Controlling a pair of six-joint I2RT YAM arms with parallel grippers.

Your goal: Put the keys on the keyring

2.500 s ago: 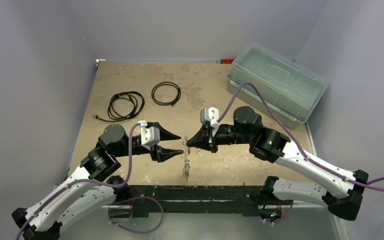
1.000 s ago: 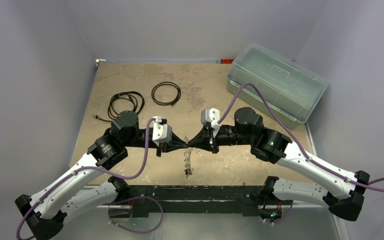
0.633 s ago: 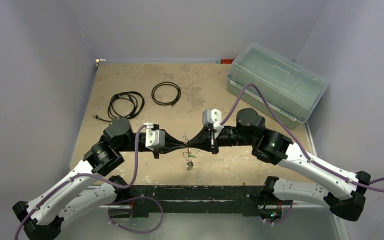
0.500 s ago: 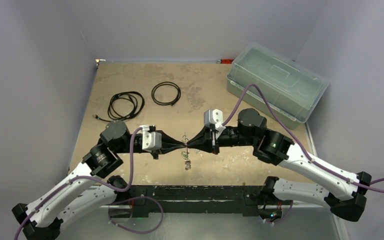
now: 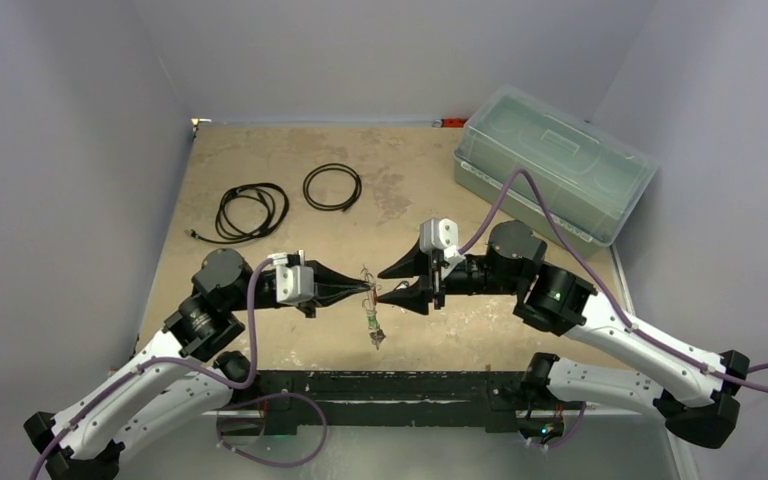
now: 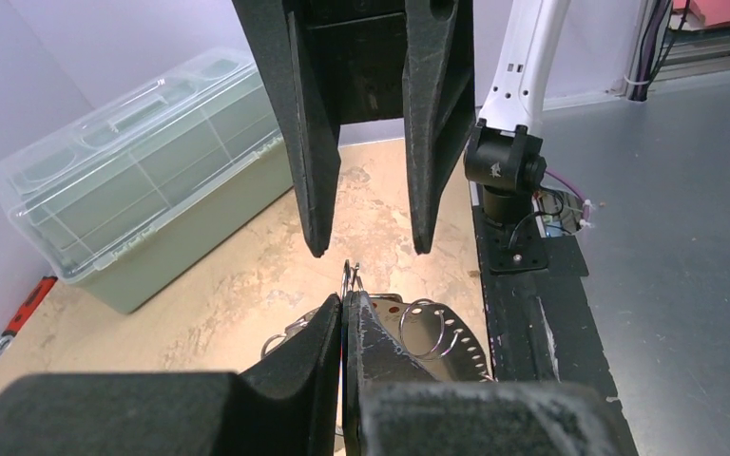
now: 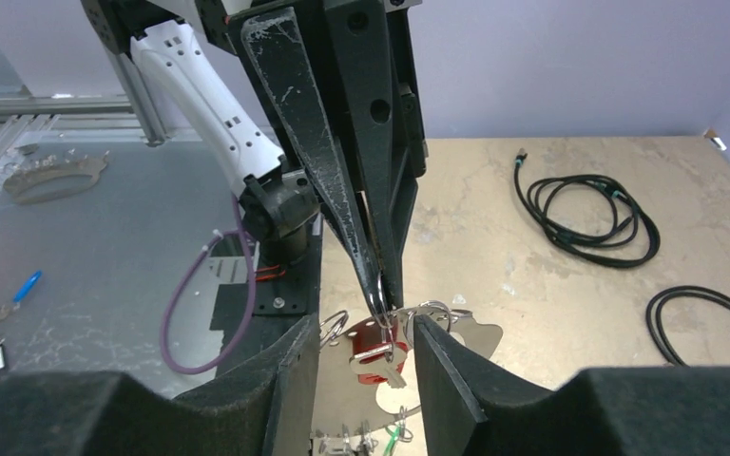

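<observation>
Two black two-finger grippers face each other tip to tip over the near middle of the sandy-brown table (image 5: 410, 160). The left gripper (image 5: 367, 290) points toward three o'clock, its fingers pressed together on the thin silvery wire keyring (image 6: 350, 277), a sliver of which pokes out past the fingertips in the left wrist view. The right gripper (image 5: 390, 285) points toward nine o'clock with its fingers spread apart, one tip on either side of the left gripper's closed tips and touching nothing (a narrow gap shows on each side in the right wrist view). The small metal keys (image 5: 372, 328) dangle in a bunch from the keyring, hanging toward six o'clock just under the two grippers. One red-headed key (image 7: 371, 344) shows plainly between the right fingers; a speck of green sits lower in the bunch. Off at ten o'clock lie a loose black cable bundle (image 5: 251, 211) and a neat black cable ring (image 5: 332, 186), side by side but apart. At two o'clock stands a clear-lidded pale green plastic box (image 5: 550, 175).
</observation>
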